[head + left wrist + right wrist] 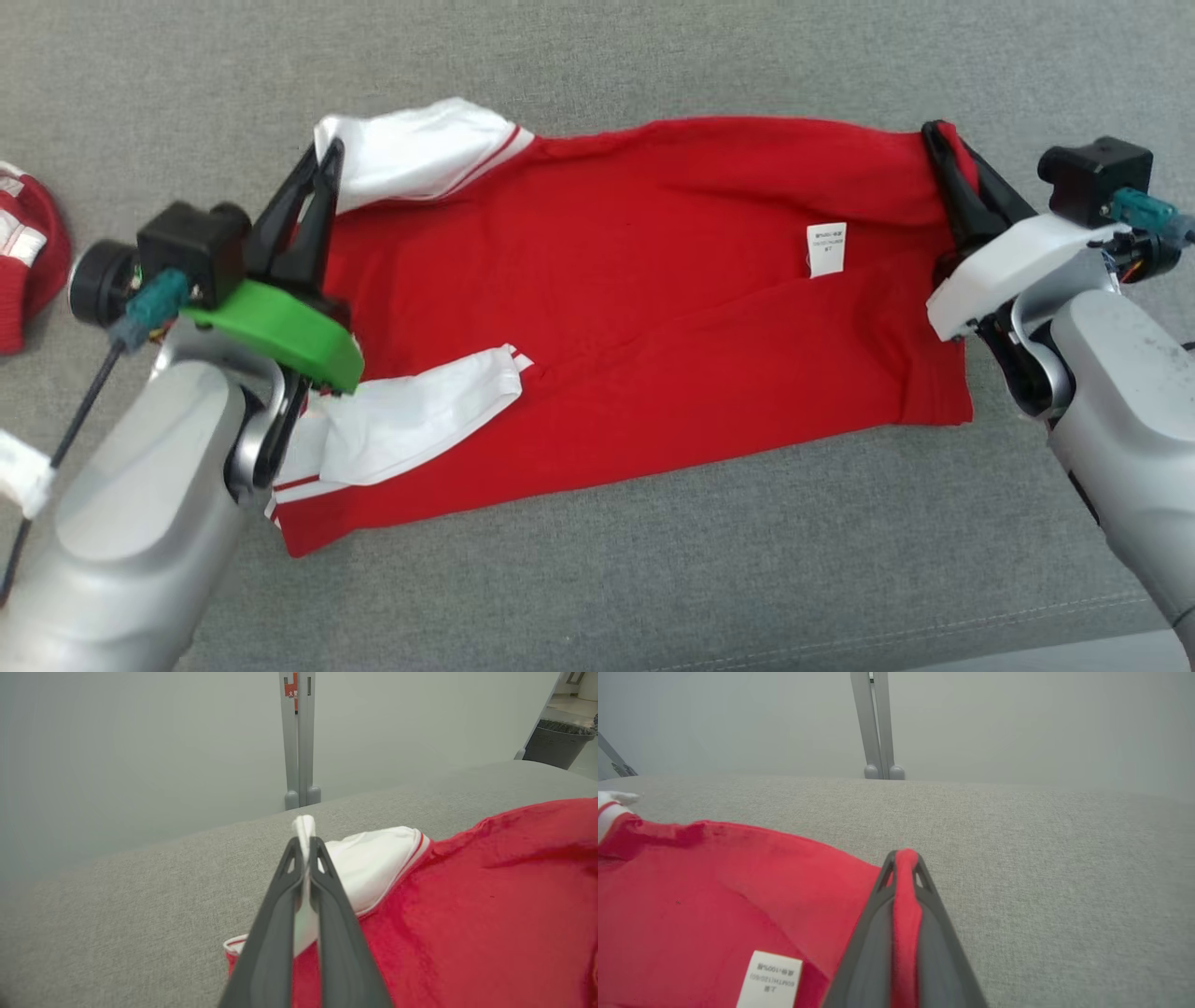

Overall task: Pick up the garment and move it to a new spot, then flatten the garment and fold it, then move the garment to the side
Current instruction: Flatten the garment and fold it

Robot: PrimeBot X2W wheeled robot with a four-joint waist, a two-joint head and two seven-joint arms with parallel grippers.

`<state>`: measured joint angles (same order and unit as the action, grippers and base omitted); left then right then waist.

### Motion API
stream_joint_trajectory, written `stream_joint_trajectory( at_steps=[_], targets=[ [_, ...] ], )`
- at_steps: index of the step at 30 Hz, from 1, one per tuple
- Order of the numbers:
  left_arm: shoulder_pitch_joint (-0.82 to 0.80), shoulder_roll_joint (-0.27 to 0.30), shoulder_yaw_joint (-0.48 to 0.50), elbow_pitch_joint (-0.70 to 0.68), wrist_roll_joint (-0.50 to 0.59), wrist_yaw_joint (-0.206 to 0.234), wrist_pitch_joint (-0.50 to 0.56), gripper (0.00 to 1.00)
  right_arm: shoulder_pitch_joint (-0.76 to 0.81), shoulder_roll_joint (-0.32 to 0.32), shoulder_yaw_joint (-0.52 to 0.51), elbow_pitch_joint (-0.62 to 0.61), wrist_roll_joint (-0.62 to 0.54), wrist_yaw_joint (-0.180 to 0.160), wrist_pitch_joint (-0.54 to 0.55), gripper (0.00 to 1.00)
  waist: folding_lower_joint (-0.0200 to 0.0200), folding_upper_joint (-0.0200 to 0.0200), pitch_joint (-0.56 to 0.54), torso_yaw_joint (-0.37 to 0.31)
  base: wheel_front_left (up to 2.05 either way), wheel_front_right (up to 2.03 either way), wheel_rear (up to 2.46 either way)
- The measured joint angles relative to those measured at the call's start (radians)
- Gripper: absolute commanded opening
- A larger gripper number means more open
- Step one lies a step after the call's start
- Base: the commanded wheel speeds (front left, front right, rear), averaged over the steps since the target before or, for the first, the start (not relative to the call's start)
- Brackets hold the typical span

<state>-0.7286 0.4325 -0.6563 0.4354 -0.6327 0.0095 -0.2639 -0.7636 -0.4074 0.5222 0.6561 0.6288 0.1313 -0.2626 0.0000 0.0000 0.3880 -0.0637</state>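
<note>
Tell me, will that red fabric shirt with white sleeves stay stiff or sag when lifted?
Probably sags: the red fabric shirt with white sleeves lies creased and folded between the left gripper and right gripper. Likely light: each gripper holds it by a thin pinch of cloth.

Red-and-white cloth (28,252) cut off at left edge (print on garment (653,308) label (826,249) illegibly small)

The left arm (140,504) enters from 7 o'clock in the head view. Past its green-capped wrist (280,331), the left gripper (322,159) points toward 1 o'clock, fingers pinched together on the garment (607,308). The right arm (1130,392) enters from 4 o'clock; the right gripper (936,140) points toward 11 o'clock, likewise clamped on the cloth.
</note>
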Motion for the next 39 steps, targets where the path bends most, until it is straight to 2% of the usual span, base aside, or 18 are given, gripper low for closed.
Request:
stream_joint_trajectory(
  at_steps=[9, 14, 15, 16, 17, 18, 22, 26, 28, 30, 34, 39],
  targets=[
    [0.278, 0.017, 0.063, -0.209, 0.026, 0.080, 0.000, 0.00, 0.150, 0.018, -0.122, -0.077, -0.088, 0.000, 0.000, 0.00, 0.0000, 0.0000, -0.029, 0.025, 0.00, 0.00, 0.00],
    [0.371, -0.004, 0.085, -0.247, 0.028, 0.094, 0.000, 0.00, 0.217, 0.030, -0.165, -0.111, -0.100, 0.000, 0.000, 0.00, -0.0001, 0.0000, -0.039, 0.041, 0.00, 0.00, 0.00],
    [0.381, -0.011, 0.091, -0.250, 0.030, 0.095, 0.000, 0.00, 0.226, 0.033, -0.174, -0.120, -0.100, 0.000, 0.000, 0.11, 0.0000, 0.0000, -0.042, 0.043, 0.00, 0.00, 0.00],
    [0.393, -0.022, 0.108, -0.259, 0.031, 0.101, 0.000, 0.25, 0.239, 0.034, -0.183, -0.133, -0.100, 0.000, 0.000, 1.00, 0.0000, 0.0000, -0.045, 0.045, 0.00, 0.00, 0.00],
    [0.402, -0.032, 0.123, -0.269, 0.037, 0.100, 0.000, 0.74, 0.256, 0.038, -0.198, -0.151, -0.097, 0.000, 0.000, 1.00, 0.0000, 0.0000, -0.049, 0.047, 0.00, 0.00, 0.00],
    [0.409, -0.039, 0.135, -0.277, 0.044, 0.100, 0.000, 1.00, 0.270, 0.040, -0.208, -0.169, -0.095, 0.000, 0.000, 1.00, 0.0000, 0.0000, -0.053, 0.049, 0.00, 0.00, 0.00],
    [0.459, -0.071, 0.194, -0.312, 0.105, 0.099, 0.000, 1.00, 0.336, 0.038, -0.265, -0.270, -0.096, 0.000, 0.000, 1.00, -0.0001, 0.0000, -0.071, 0.057, 0.00, 0.00, 0.00],
    [0.506, -0.126, 0.323, -0.399, 0.206, 0.117, 0.000, 1.00, 0.387, 0.037, -0.330, -0.378, -0.103, 0.000, 0.000, 1.00, -0.0001, 0.0000, -0.087, 0.065, 0.00, 0.00, 0.00],
    [0.536, -0.160, 0.399, -0.449, 0.265, 0.130, 0.000, 1.00, 0.390, 0.037, -0.353, -0.391, -0.103, 0.000, 0.000, 1.00, 0.0000, 0.0000, -0.091, 0.068, 0.00, 0.00, 0.00],
    [0.568, -0.208, 0.483, -0.498, 0.321, 0.135, -0.001, 1.00, 0.388, 0.037, -0.368, -0.384, -0.103, 0.000, 0.000, 1.00, -0.0001, 0.0000, -0.092, 0.071, 0.00, 0.00, 0.00],
    [0.610, -0.299, 0.609, -0.557, 0.418, 0.123, -0.001, 1.00, 0.349, 0.040, -0.374, -0.262, -0.088, 0.000, 0.000, 1.00, -0.0001, 0.0000, -0.089, 0.081, 0.00, 0.00, 0.00],
    [0.644, -0.356, 0.693, -0.562, 0.477, 0.101, -0.001, 1.00, 0.277, 0.058, -0.355, -0.107, -0.047, 0.000, 0.010, 1.00, -0.0001, 0.0000, -0.080, 0.097, 0.00, 0.00, 0.00]
  ],
)
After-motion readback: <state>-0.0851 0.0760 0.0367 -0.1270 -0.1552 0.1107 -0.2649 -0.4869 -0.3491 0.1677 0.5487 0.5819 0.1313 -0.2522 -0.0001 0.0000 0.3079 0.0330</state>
